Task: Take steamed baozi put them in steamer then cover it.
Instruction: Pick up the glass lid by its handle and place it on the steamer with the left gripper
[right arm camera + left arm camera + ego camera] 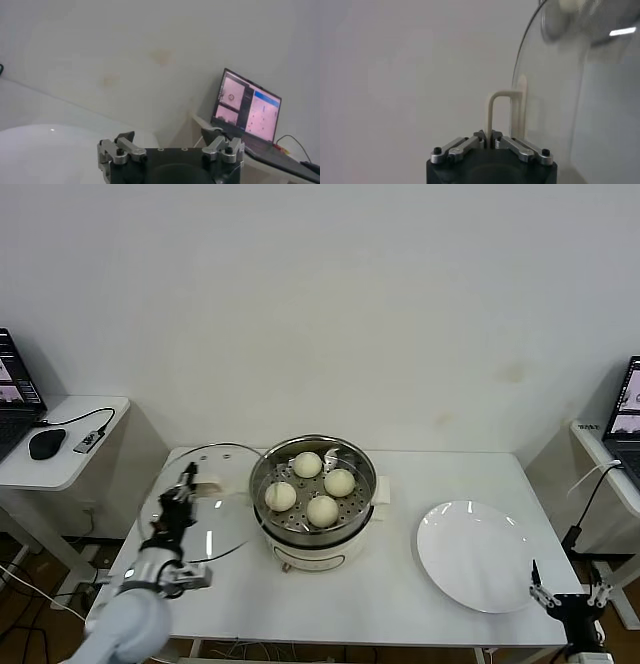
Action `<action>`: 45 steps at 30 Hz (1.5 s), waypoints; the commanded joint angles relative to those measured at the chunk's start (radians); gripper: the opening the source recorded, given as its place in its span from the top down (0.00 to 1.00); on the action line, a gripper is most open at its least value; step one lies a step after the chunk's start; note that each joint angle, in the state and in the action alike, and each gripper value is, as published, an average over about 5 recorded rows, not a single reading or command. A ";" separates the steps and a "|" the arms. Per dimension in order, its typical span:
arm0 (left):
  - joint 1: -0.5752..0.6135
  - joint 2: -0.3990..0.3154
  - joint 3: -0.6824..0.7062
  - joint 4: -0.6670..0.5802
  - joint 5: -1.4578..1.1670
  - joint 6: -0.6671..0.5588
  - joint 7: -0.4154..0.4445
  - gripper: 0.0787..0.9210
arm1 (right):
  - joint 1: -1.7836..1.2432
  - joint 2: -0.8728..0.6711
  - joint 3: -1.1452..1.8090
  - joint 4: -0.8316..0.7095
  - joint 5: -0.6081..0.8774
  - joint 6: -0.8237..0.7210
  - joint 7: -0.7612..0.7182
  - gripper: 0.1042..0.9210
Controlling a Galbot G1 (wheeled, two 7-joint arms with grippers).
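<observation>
1. Holding the lid [200, 502] by its cream handle [502, 117], the left gripper [186, 484] is clamped tight on that one narrow loop, with the glass disc carried roughly flat. If the handle twists between the fingers, the disc could swing or drop onto the worktop [380, 584] and crack.
2. The steamer [312, 496] stands just beside the lid, with all four buns [310, 484] already on its perforated tray. A sideways move made too low could knock the metal rim of the lid against the steamer wall and push the pot on its cream base.
3. The lid has to be kept flat as it goes down. Lowered while tilted, one edge would land first and it could sit crooked on the rim, or slide off once let go.
4. The buns rise near the level of the steamer rim. A lid set off-centre could press on the nearest bun and dent it.
5. The right gripper [568, 594] hangs with its fingers spread wide and nothing in them, at the near right corner of the worktop, just beside the bare white plate [470, 556]. It is well apart from the steamer, so I judge it little risk unless it moves.
</observation>
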 commanded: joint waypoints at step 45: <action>-0.535 -0.303 0.533 0.323 0.227 0.232 0.239 0.92 | 0.006 0.043 -0.048 -0.049 -0.088 0.009 0.006 0.12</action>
